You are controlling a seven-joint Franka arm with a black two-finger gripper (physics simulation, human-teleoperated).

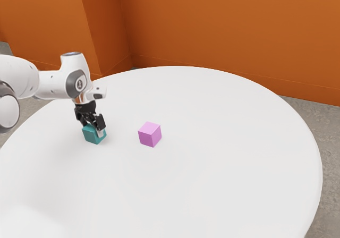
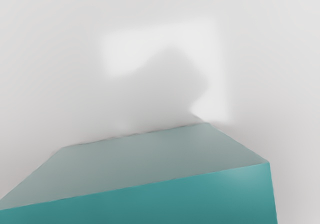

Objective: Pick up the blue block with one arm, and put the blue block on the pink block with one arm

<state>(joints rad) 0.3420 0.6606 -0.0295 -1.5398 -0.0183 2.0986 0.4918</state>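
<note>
The round white counter [image 1: 223, 142] carries both blocks apart, leaving room for a grasp from above. Our arm [image 1: 48, 84] reaches in from the exterior view's left, so the gripper [image 1: 94, 124] hangs low over the blue block [image 1: 94, 136], which rests on the counter beside the pink block [image 1: 150, 134]. Whether the fingers [image 1: 99, 122] pinch it, we cannot tell.

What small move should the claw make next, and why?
Probably lift straight up, if the grasp is secure. The claw is down on the blue block, which seems to sit on the table, and the pink block stands apart toward the exterior view's right. The blue one must clear the pink's top before going across.
</note>
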